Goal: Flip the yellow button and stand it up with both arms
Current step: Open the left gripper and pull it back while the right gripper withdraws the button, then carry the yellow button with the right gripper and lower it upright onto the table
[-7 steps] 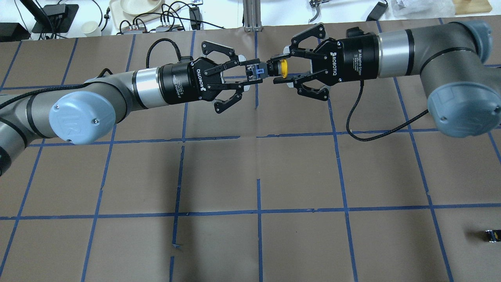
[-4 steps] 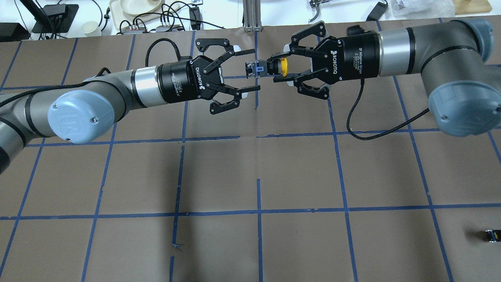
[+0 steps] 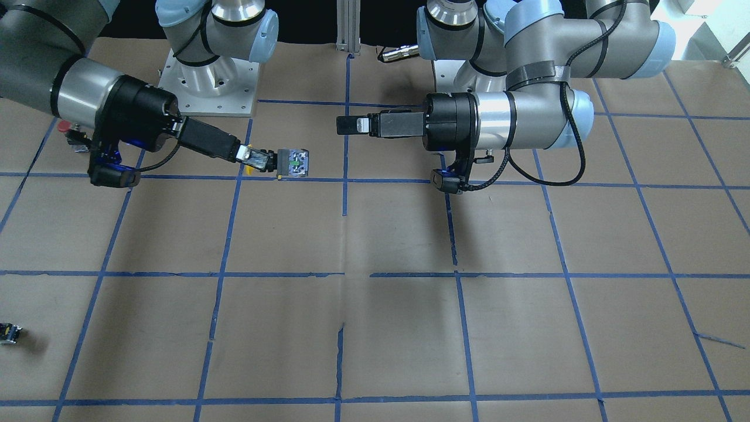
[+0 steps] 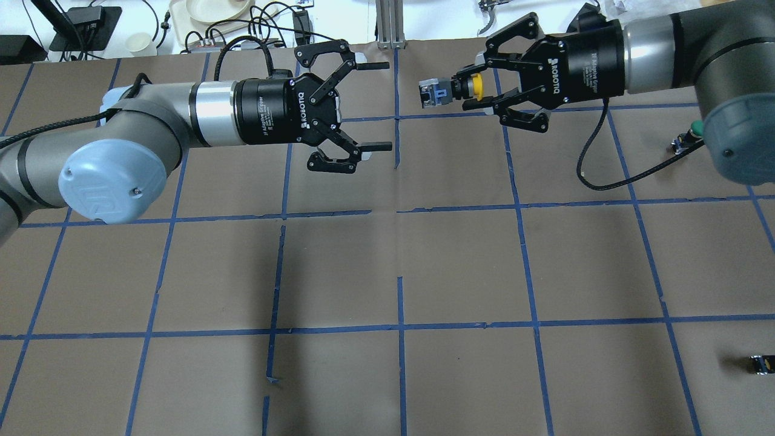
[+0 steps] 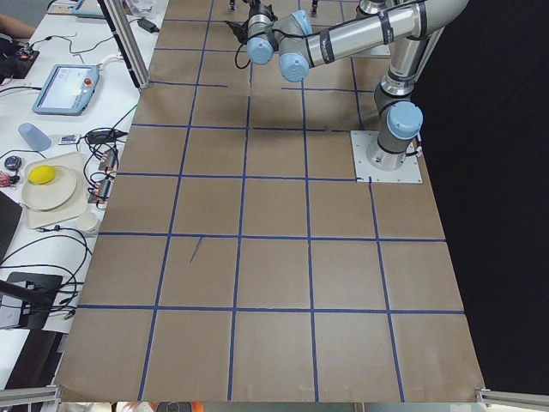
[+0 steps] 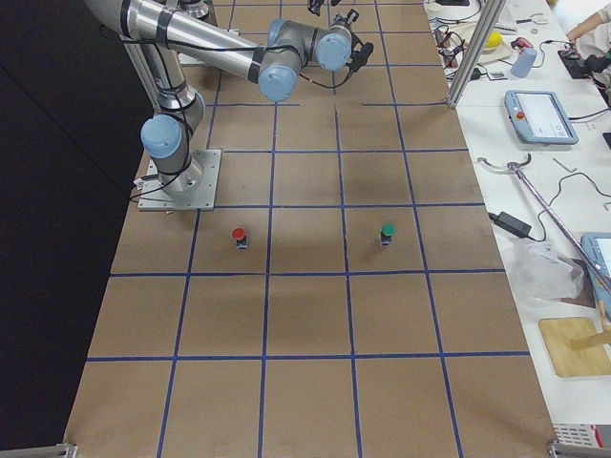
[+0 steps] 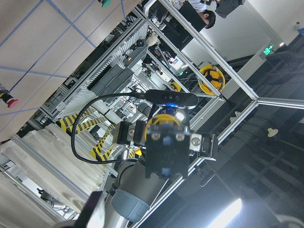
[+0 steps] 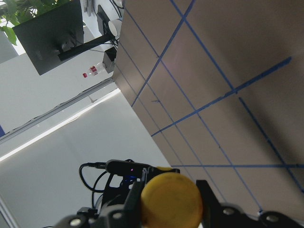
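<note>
Yellow button [image 4: 451, 89]: in the air over the far part of the table [image 4: 460, 260], lying sideways, with its cap toward the right wrist and its grey switch end pointing at the left arm
Right gripper [image 4: 466, 89]: closed on the button around the cap end; in its wrist view you see the yellow cap filling the space between the fingers
Left gripper [image 4: 379, 105]: spread wide with nothing in it, level with the button but well apart from it
Just changed: a second ago the left gripper was clamped on the switch end while the right one had the cap end; the left then let go, and now the arms have drawn apart, the right one carrying the button off to its own side
What that means for you: the hand-over looks finished, so the button now rides in the right gripper alone; the flip seems part done, but the stand-up is not, since the button is not yet on the table and is not upright
Next, as a judgement: you would have to turn the wrist so the switch end faces down before setting it on the table
Writing: ROBOTIQ in white on both gripper bodies in the overhead view; the finer print beside it is too small to read with any certainty
Farther out: a red button [image 6: 239, 236] and a green button [image 6: 388, 232] stand on the table on the right arm's side
</note>
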Robot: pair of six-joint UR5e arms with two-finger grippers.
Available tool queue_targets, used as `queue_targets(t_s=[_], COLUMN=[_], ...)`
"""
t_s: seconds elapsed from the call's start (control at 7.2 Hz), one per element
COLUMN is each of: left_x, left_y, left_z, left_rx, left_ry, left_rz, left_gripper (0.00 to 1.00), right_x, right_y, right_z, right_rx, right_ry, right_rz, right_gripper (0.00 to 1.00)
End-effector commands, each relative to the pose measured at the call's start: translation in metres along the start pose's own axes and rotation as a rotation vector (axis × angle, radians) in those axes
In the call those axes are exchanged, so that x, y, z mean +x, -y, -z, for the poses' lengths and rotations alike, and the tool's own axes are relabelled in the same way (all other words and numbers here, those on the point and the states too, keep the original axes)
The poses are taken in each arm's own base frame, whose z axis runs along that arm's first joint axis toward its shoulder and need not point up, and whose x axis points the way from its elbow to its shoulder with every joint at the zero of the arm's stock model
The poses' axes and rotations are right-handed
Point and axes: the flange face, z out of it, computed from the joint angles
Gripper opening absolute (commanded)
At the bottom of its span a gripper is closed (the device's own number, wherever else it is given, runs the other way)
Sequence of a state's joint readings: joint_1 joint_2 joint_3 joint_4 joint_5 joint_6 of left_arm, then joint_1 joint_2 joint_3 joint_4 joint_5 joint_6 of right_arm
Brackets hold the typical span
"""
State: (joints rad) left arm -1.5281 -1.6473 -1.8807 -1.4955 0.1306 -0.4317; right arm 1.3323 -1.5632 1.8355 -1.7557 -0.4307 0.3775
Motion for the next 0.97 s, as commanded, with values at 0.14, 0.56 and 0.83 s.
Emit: queue_targets(t_s=[0.14,0.56,0.83], left_x=[0.012,0.029,0.018], left_y=[0.011,0.031,0.043], left_z=[0.028,0.068,0.103], left_rx=[0.391,0.723,0.740], left_ry=[0.271,0.588,0.889], left_rz=[-0.034,-0.186,-0.395], left_gripper=[0.99,0.98,0.99], right_x=[0.019,0.050,0.075], right_y=[0.010,0.000,0.010], right_z=[0.022,0.044,0.064], right_rx=[0.111,0.029,-0.193], right_ry=[-0.287,-0.729,-1.024], right_rz=[0.282,0.752,1.080], right_gripper=[0.30,0.28,0.27])
